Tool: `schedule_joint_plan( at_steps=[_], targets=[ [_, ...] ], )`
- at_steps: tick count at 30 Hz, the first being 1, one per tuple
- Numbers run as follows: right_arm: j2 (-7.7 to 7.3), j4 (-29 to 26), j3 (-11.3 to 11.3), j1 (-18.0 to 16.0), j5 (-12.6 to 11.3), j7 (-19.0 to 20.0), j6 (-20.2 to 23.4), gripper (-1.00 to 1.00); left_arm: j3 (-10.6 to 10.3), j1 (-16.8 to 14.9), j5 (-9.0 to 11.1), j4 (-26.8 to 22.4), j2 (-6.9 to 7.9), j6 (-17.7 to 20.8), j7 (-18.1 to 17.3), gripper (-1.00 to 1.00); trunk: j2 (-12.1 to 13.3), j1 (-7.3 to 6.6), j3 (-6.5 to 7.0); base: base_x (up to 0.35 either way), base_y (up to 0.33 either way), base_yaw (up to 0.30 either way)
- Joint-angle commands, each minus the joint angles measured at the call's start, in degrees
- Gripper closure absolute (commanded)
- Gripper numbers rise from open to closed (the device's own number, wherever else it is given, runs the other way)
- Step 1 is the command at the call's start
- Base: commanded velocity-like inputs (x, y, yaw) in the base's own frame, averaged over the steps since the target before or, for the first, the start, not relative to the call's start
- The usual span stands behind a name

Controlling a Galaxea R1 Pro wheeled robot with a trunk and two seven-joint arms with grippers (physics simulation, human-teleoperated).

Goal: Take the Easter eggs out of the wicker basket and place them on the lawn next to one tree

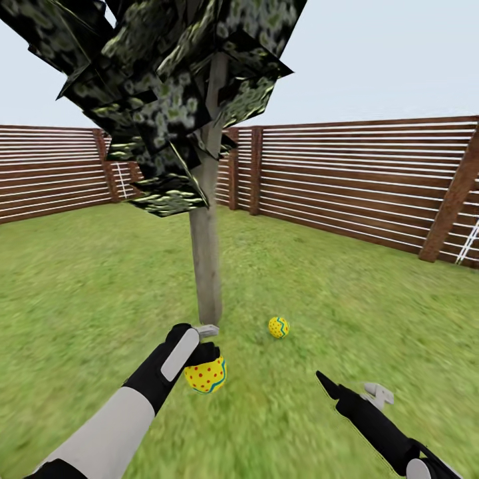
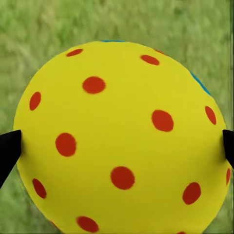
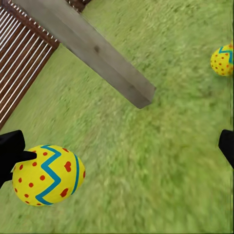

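While your left gripper [image 1: 205, 362] hangs just above the grass, its jaws are pinched on a yellow egg [image 1: 205, 374] with red dots and a blue band. In the left wrist view that held egg [image 2: 122, 139] sits right between the two black fingertips [image 2: 9, 151], one touching each side, with blurry green lawn [image 2: 44, 29] behind it.

Your left arm comes up from the bottom left of the head view, grey forearm and black wrist, with the gripper angled down just short of the tree's trunk [image 1: 205, 266]. Your right gripper [image 1: 346, 392] is lower right, well apart from the trunk, and its jaws are spread wide with nothing between them. In the right wrist view one black finger [image 3: 10, 153] sits at one edge and the other at the opposite edge, with grass and, at the left, the held egg showing between.

Egg count is two: the one you're holding, and a second egg [image 1: 279, 326] lying on the lawn [image 1: 372, 299] just beside the foot of the trunk. The right wrist view catches both, the held egg [image 3: 47, 175] and the lying one [image 3: 223, 59], plus the trunk [image 3: 92, 51].

One tree, pale grey trunk with dark blocky foliage [image 1: 166, 86] up top. Brown slatted fence [image 1: 359, 179] runs around the back of the garden under pale sky.
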Motion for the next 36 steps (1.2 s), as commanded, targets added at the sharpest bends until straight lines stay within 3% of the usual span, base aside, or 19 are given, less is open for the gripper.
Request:
schedule_joint_plan(
  at_steps=[1,15,23,28,36],
  targets=[
    [0.04,0.0,-0.1,0.0,-0.4,0.1,0.4,-1.0,-0.1,0.0,0.5,0.0,0.01,0.0,0.6,1.0,0.0,0.02,0.03,0.198,-0.271,-0.204],
    [0.04,0.0,-0.2,0.0,-0.4,0.1,0.4,-1.0,-0.2,0.0,0.3,0.1,0.09,-2.1,0.9,1.0,0.0,0.02,0.98,0.205,-0.265,-0.205],
    [0.04,0.0,-0.7,0.0,-0.5,0.2,0.4,-1.0,-0.4,0.0,0.2,2.1,0.1,-4.7,0.8,1.0,0.0,0.02,1.04,0.206,-0.264,-0.026],
    [0.04,0.0,-0.8,0.0,-0.6,0.2,0.4,-1.0,-1.9,0.0,0.3,1.8,0.09,-4.8,0.9,1.0,0.0,0.02,1.04,0.183,-0.244,0.0],
    [0.03,0.0,-0.9,0.0,-0.9,0.2,0.4,-1.0,-2.2,0.0,0.4,0.9,0.15,-4.9,1.2,1.0,1.2,-0.64,1.57,0.021,-0.031,0.0]
  ],
)
